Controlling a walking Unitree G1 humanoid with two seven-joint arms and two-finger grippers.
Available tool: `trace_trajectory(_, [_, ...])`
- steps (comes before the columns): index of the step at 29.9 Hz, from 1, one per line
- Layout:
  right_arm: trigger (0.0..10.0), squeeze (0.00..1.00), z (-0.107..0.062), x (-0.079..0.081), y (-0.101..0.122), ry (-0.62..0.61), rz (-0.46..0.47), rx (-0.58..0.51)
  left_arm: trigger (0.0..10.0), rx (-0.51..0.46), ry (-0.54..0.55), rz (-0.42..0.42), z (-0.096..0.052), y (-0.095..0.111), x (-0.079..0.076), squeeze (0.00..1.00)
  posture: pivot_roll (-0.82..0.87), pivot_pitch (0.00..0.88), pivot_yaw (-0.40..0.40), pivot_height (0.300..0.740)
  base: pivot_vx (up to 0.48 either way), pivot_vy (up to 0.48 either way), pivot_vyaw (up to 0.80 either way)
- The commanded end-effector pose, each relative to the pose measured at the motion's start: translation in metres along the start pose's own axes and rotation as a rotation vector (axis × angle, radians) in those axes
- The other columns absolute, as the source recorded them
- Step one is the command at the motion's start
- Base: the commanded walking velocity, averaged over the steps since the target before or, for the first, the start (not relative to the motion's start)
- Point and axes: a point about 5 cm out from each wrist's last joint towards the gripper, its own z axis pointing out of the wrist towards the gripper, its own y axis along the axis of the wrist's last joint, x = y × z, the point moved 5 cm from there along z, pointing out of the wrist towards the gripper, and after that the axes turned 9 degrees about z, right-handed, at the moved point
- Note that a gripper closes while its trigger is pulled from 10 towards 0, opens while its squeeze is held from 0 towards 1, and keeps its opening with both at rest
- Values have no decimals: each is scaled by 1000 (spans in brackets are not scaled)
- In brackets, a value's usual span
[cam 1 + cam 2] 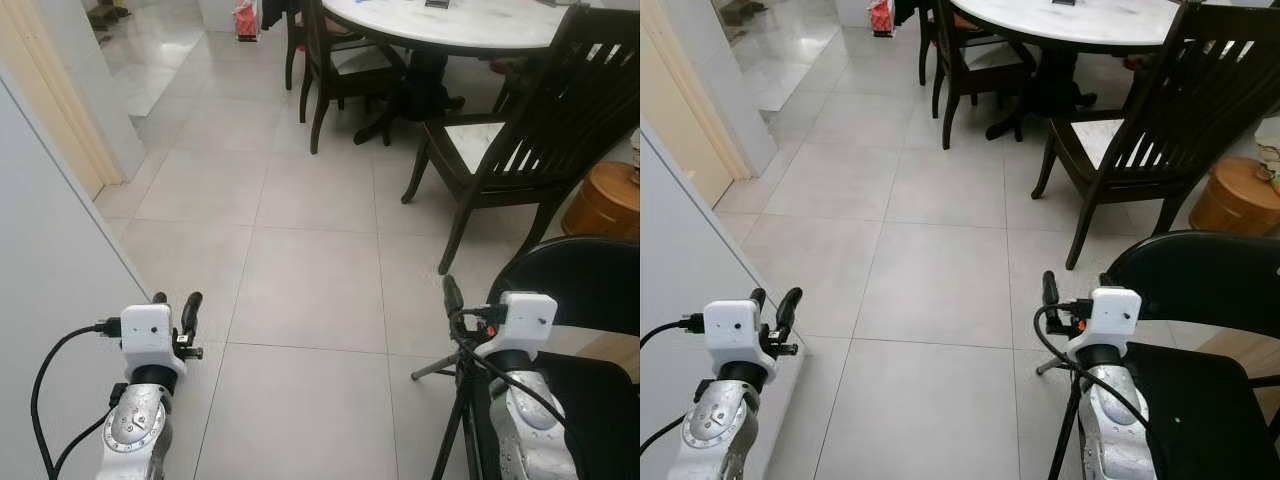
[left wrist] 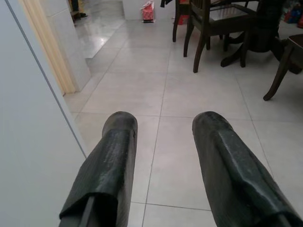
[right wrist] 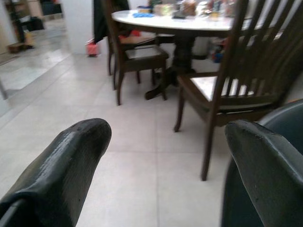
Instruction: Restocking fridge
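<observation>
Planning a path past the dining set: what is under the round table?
Under the round table stands a dark pedestal base with splayed feet on the tiled floor. Dark wooden chairs hide the rest.

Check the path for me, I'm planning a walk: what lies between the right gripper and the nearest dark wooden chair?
Floor tiles and part of a black folding chair between right gripper and dark wooden chair, in the left eye view.
</observation>
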Motion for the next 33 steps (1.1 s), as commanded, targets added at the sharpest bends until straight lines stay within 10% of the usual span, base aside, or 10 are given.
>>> trace_trajectory(1, [10000, 0, 2, -6, 3, -25, 6, -1, 10000, 9, -10, 11, 1, -3, 0, 0, -96, 84, -7, 740, 0, 0, 0])
trace_trajectory(14, [10000, 0, 0, 4, 0, -25, 36, -6, 10000, -2, -9, 4, 7, -1, -1, 0, -96, 63, -3, 740, 0, 0, 457])
trace_trajectory(33, [10000, 0, -21, -33, -44, -121, -7, 154, 10000, 96, -26, 5, 1, -34, -1, 0, -92, 73, 4, 740, 0, 0, 794])
